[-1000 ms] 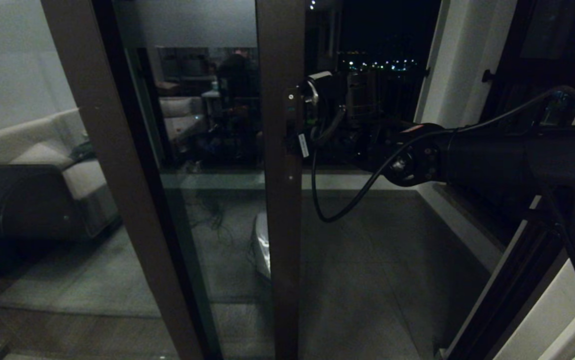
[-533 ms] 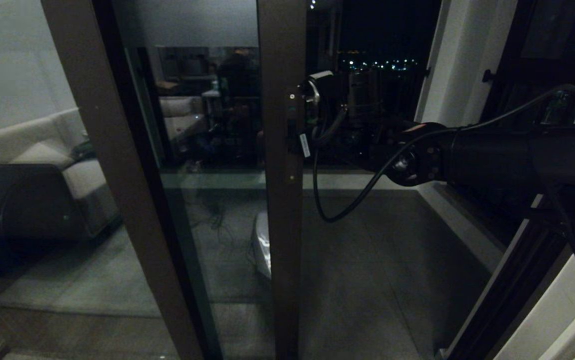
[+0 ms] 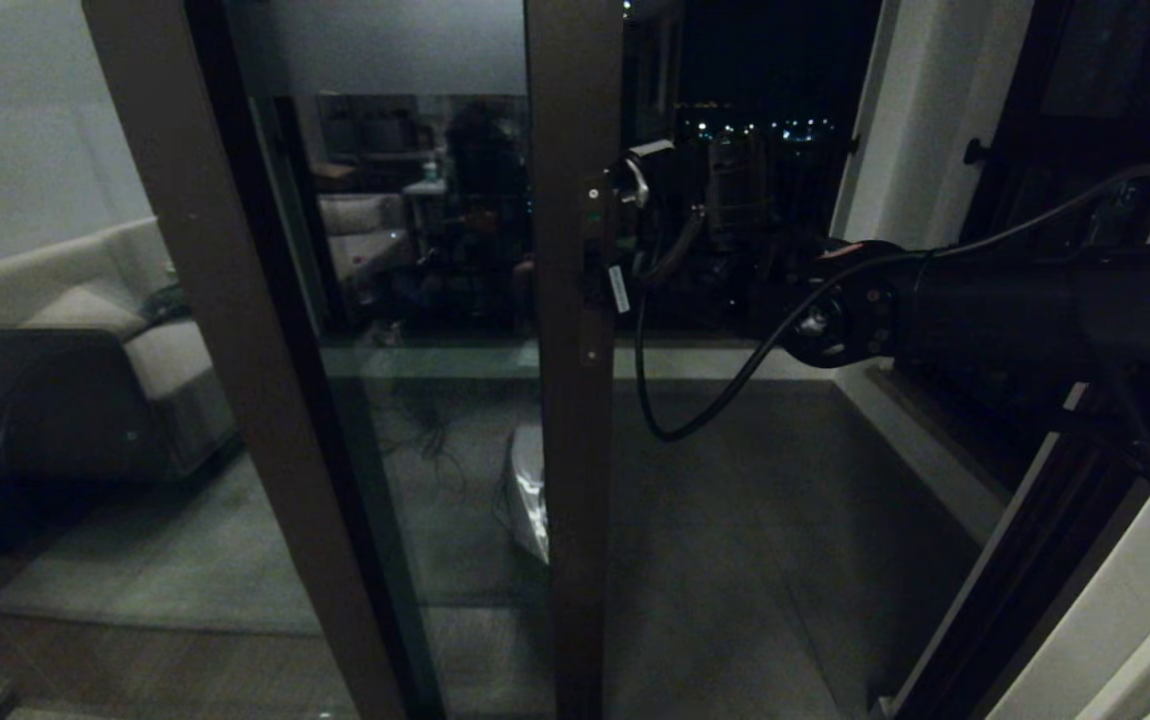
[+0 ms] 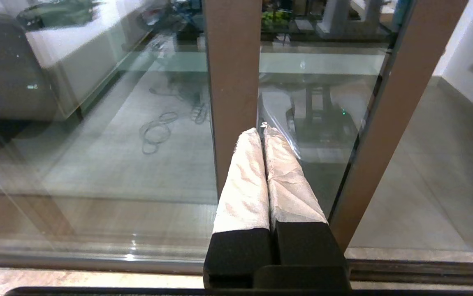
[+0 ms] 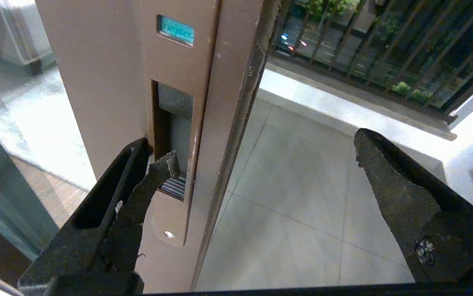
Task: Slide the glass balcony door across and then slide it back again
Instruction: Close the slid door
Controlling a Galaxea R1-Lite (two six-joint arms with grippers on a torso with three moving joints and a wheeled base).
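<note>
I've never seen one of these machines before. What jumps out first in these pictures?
A long black arm reaches in from the robot's right to the glass balcony door, a tall brown-framed pane before a dark night balcony. Its right pincer is spread wide, one finger hooked into the slim recessed handle on the door's edge. The left pincer, fingers wrapped in pale cloth and pressed together, waits low near the glass.

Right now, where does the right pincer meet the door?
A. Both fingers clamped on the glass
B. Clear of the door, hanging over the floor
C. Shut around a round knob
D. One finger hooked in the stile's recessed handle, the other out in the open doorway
D: in the right wrist view one finger of the open right pincer sits in the recessed handle of the door; the other is over the balcony floor.
</note>
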